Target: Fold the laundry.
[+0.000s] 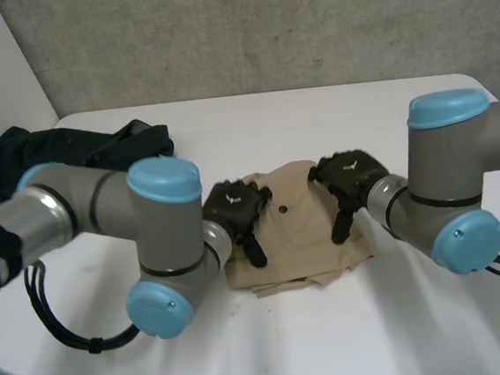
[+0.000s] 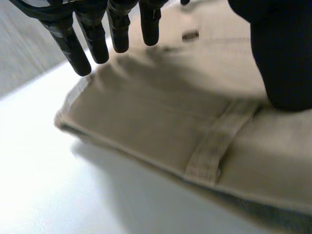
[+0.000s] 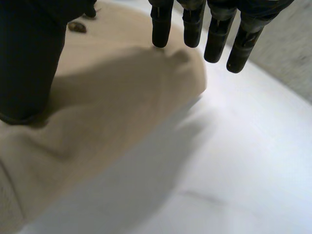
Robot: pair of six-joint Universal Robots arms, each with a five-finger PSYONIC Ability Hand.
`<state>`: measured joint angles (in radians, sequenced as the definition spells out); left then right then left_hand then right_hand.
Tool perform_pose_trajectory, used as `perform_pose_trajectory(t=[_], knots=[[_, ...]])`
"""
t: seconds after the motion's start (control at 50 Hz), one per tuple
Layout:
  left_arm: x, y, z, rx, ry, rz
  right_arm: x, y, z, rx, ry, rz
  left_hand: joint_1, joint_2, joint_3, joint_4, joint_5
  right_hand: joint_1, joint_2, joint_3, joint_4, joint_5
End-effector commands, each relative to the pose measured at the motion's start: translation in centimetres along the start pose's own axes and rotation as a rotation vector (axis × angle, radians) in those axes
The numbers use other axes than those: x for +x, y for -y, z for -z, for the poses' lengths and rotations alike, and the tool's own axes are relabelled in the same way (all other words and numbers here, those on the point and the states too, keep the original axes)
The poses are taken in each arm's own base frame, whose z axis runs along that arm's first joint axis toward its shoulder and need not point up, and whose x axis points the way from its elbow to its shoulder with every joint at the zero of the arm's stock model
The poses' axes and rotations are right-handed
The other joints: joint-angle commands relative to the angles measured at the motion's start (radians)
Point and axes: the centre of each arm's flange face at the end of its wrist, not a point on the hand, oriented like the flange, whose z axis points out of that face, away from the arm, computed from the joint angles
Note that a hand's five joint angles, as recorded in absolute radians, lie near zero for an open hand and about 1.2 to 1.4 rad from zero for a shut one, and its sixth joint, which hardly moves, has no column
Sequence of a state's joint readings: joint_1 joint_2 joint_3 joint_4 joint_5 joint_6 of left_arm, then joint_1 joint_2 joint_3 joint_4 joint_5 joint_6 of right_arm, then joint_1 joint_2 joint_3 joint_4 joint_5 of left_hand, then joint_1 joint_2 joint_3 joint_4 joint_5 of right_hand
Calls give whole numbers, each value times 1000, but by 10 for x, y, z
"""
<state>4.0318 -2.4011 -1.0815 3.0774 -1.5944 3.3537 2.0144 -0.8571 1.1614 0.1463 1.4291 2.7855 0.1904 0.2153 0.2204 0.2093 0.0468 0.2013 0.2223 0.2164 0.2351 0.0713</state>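
Both arms are in over the tan garment (image 1: 299, 236), which lies folded in the middle of the worktop (image 1: 335, 339). The left robot hand (image 1: 235, 214) sits on its left part and the right robot hand (image 1: 345, 181) on its right. Neither one grasps: on the left, straight fingers (image 2: 73, 48) reach the garment's side edge and the thumb (image 2: 282, 58) lies on the fabric near a belt loop (image 2: 214, 146). On the right, straight fingers (image 3: 161, 29) hang over the rounded fold edge with the thumb (image 3: 29, 63) down on the cloth. That looks like flattening or lining up the fold, with each released hand spread to cover its own half.

The near hem lies fairly straight. There is bare worktop in front and out to the right, plenty for sweeping outward. A dark heap of clothes (image 1: 69, 150) waits at the far left, well apart.
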Motion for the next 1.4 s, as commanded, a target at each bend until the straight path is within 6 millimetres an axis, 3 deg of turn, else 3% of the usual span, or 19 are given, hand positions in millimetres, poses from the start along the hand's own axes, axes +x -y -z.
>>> perform_pose_trajectory(t=[0.02,0.14,0.24,0.4,0.52,0.6,0.94,1.02,1.08,1.12,1.28,1.34,1.4], knots=[[-14,70,43,184,-4,5,31,29,31,185,-123,-196,0,-25,-30,-19,-31,-27,-48,-42,-61,-71],[-35,113,87,314,-38,15,47,25,61,207,-206,-335,5,-19,-25,-13,-26,-27,-48,-42,-61,-71],[-32,122,112,322,-155,7,45,1,72,135,-217,-408,5,-19,-24,-13,-25,-27,-48,-42,-61,-71],[-36,116,122,237,-235,30,23,-39,78,17,-178,-463,14,-11,-16,-5,-17,-27,-48,-42,-61,-71],[-38,115,121,232,-230,36,16,-59,60,20,-160,-529,14,-11,-16,-5,-17,-27,-48,-42,-61,-71],[-35,114,121,230,-237,35,10,-63,52,22,-119,-562,11,-14,-19,-8,-20,-27,-48,-42,-61,-71],[-38,113,120,224,-237,88,-8,-63,18,50,-45,-553,14,-11,-16,-5,-17,95,74,80,61,50],[-38,112,119,221,-239,89,-7,-62,12,58,-45,-570,14,-11,-16,-5,-17,402,381,387,368,358],[-38,112,119,219,-239,90,-5,-59,7,73,-45,-589,14,-11,-16,-5,-17,921,900,906,888,877],[-38,112,118,219,-239,90,-2,-56,3,95,-48,-594,14,-11,-16,-5,-17,1194,1173,1178,1160,1149],[-38,111,117,221,-239,91,12,-36,-19,173,-61,-581,17,-8,-13,-2,-14,1195,1174,1180,1161,1150],[-38,111,117,220,-240,95,24,-28,-26,209,-75,-581,17,-8,-13,-2,-14,1195,1174,1180,1161,1150],[-38,112,117,223,-240,103,52,-16,-37,272,-126,-579,17,-8,-13,-2,-14,1195,1174,1180,1161,1150]])
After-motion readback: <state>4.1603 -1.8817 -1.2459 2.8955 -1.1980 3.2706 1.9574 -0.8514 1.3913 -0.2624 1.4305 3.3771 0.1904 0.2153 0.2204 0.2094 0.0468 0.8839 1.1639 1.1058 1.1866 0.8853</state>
